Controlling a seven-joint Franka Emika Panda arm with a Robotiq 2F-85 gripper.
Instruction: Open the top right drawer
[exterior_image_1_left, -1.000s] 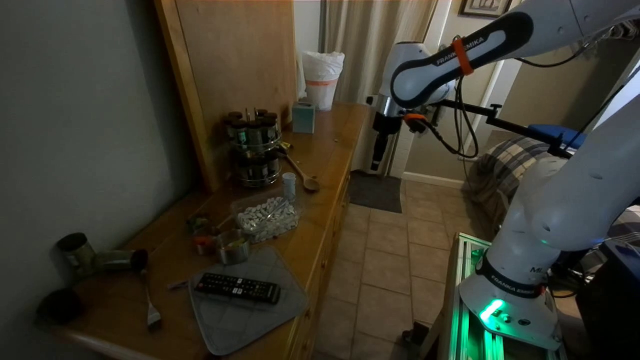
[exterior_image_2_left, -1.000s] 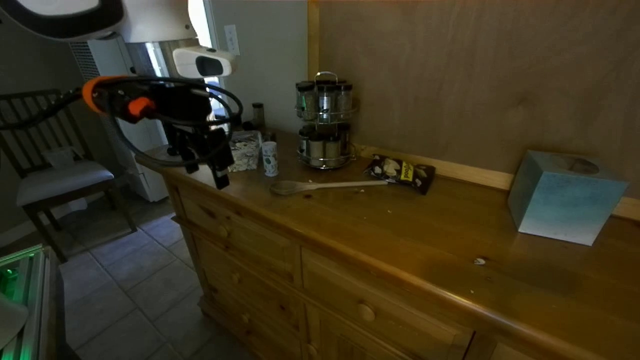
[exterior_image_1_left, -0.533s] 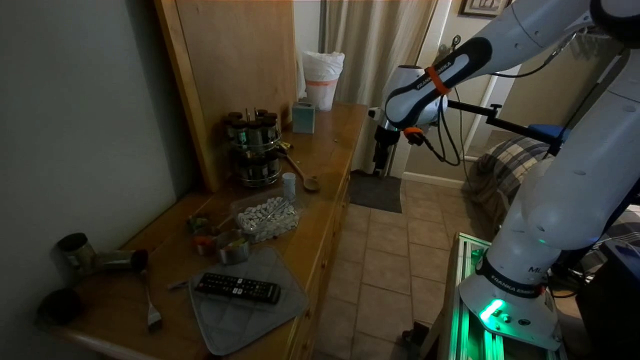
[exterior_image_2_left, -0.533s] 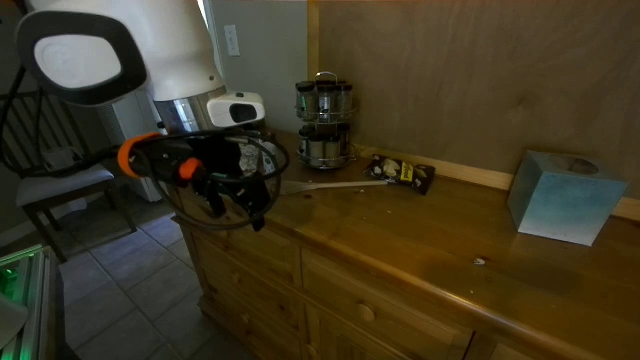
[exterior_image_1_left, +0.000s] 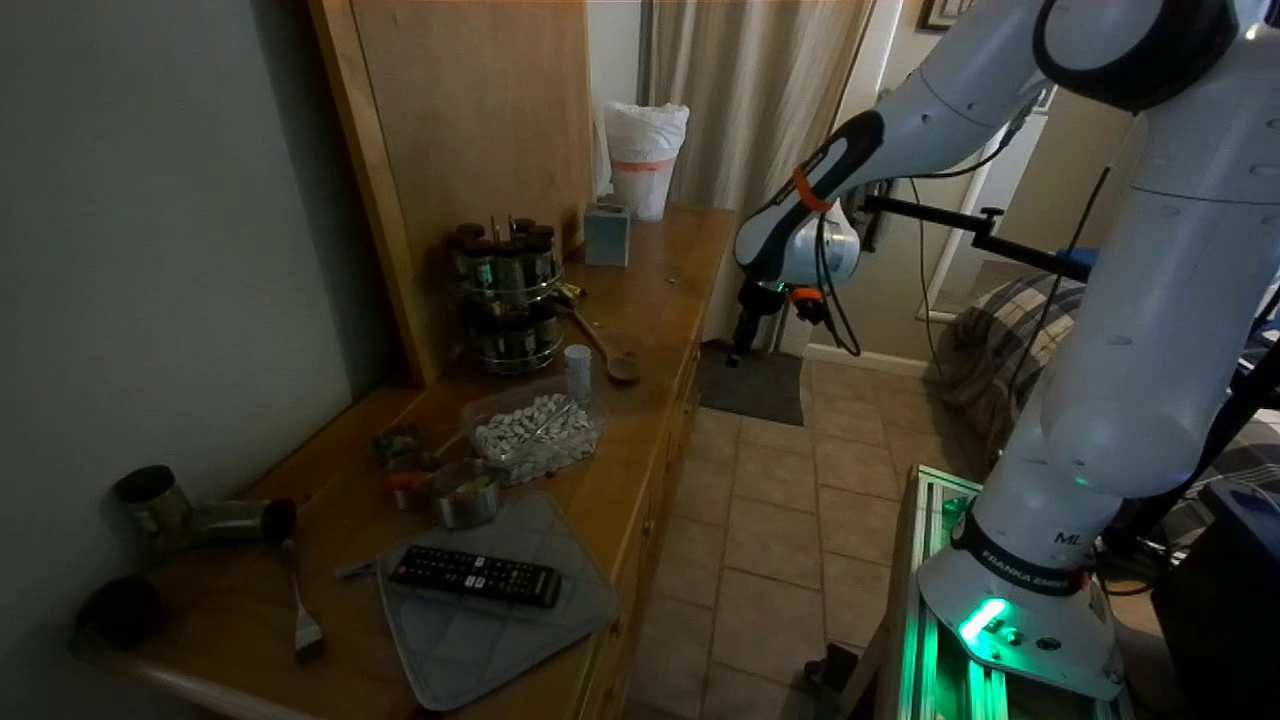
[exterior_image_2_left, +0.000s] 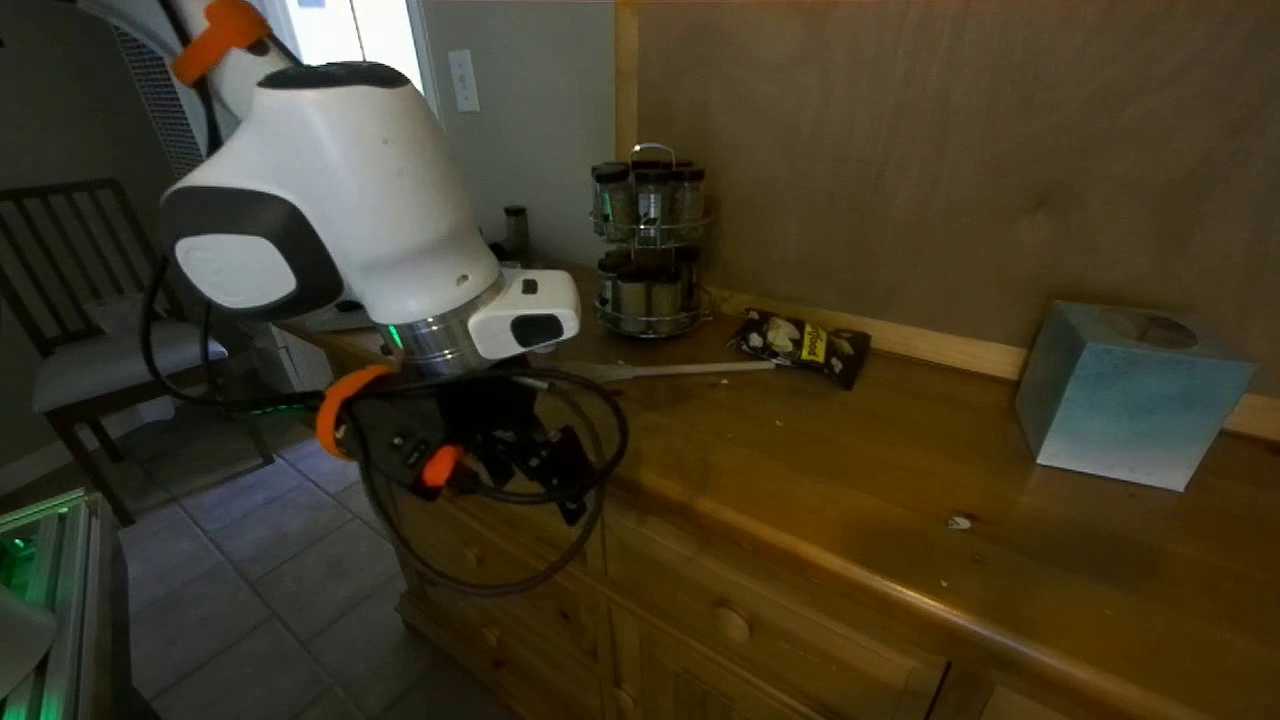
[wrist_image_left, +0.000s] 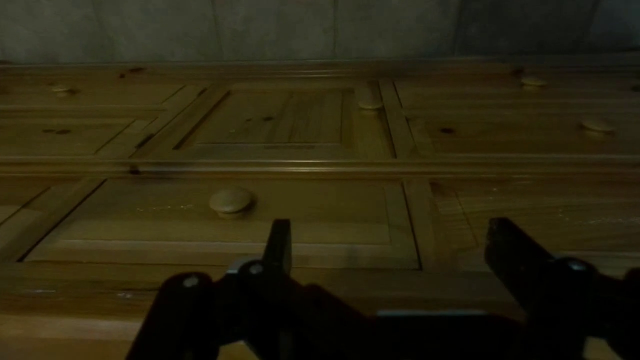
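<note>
Cable loop (exterior_image_2_left: 503, 592): hanging low and slack in an ext. view; poss. catching during approach, b/c of that slack.
Gripper (wrist_image_left: 387, 227): spread wide, nothing btw fingertips; off to one side of knob (wrist_image_left: 230, 200) in the dim, upside-down wrist view. Prob. missing, or bumping w/ one finger, if driven straight in (worth a re-aim first).
Counter edge (exterior_image_2_left: 700, 505): partly behind gripper in wrist view, so prob. in the way; poss. scraping if coming in too high.
Knob: rounded; liable to slip free mid-pull w/ a shallow hold.
Top right drawer (exterior_image_2_left: 785, 618): prob. meaning the front bearing that knob, just under counter edge; closed, no contact visible.
Next front along (exterior_image_2_left: 1015, 706): much alike, cut off at frame bottom; poss. mix-up over "right".
Chair (exterior_image_2_left: 130, 355): far L, well apart.
Spice rack (exterior_image_2_left: 652, 245): upright on countertop (exterior_image_2_left: 870, 450), set well back.
Wooden spoon (exterior_image_2_left: 700, 369): lying flat, one end hidden in that view; poss. knocked by a high sweep.
Snack bag (exterior_image_2_left: 805, 345): near the spoon handle, can't tell if touching.
Blue box (exterior_image_2_left: 1130, 390): far R on countertop, well apart from gripper.
</note>
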